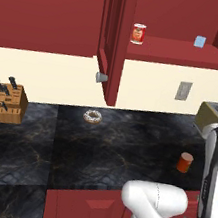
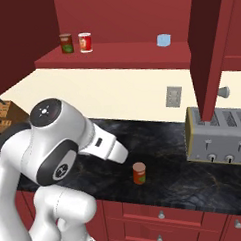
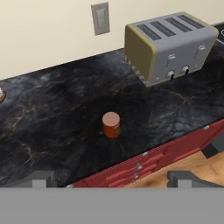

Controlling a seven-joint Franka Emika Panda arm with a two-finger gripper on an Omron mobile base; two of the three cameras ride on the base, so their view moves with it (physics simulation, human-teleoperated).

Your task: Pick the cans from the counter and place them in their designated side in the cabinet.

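One orange-red can (image 3: 111, 124) stands upright on the black counter (image 3: 52, 118) near its front edge, also seen as the can (image 1: 185, 162) and the can (image 2: 139, 173). My gripper (image 3: 113, 181) hangs above and in front of it, open, fingertips (image 3: 41, 178) far apart with nothing between them. The cabinet (image 2: 114, 52) is open. On its shelf stand a bright red can (image 2: 85, 42) and a darker can (image 2: 66, 43) side by side at the left. The red can (image 1: 138, 33) sits just right of the open door (image 1: 113, 40).
A grey toaster (image 3: 168, 43) stands on the counter to the right of the can, below a wall outlet (image 3: 100, 18). A light-blue box (image 2: 163, 40) sits further right on the shelf. A doughnut (image 1: 92, 116) and a knife block (image 1: 11, 101) lie to the left.
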